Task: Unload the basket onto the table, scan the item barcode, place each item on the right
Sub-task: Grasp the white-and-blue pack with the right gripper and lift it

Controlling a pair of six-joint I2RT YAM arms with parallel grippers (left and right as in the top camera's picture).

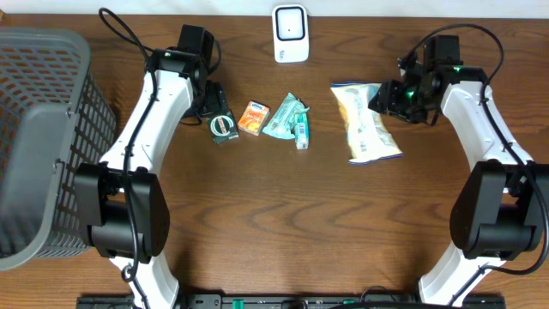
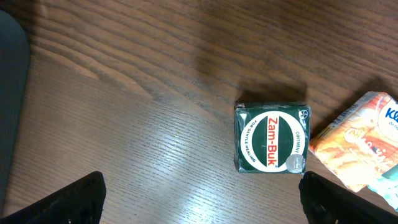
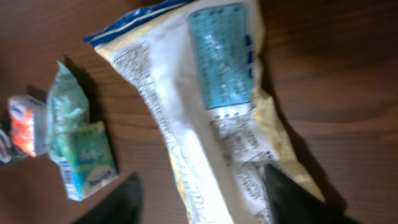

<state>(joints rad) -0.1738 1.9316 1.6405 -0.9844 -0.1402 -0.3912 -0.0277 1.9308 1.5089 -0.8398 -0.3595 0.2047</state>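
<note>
Crinkly plastic snack bag [image 3: 205, 124] (glossy), square green carton [image 2: 272, 138], grained wood table [image 1: 274, 232]

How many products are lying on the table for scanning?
5: Zam-Buk box leftmost, then orange box, teal pouch, green pack, and snack bag rightmost. More could sit unseen in the basket.

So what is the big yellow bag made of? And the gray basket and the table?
The bag looks like thin glossy plastic film: it crinkles and catches light. The basket seems matte grey plastic, its walls a moulded grid. The table looks like wood or wood-look laminate: brown grain lines, slight sheen.
</note>
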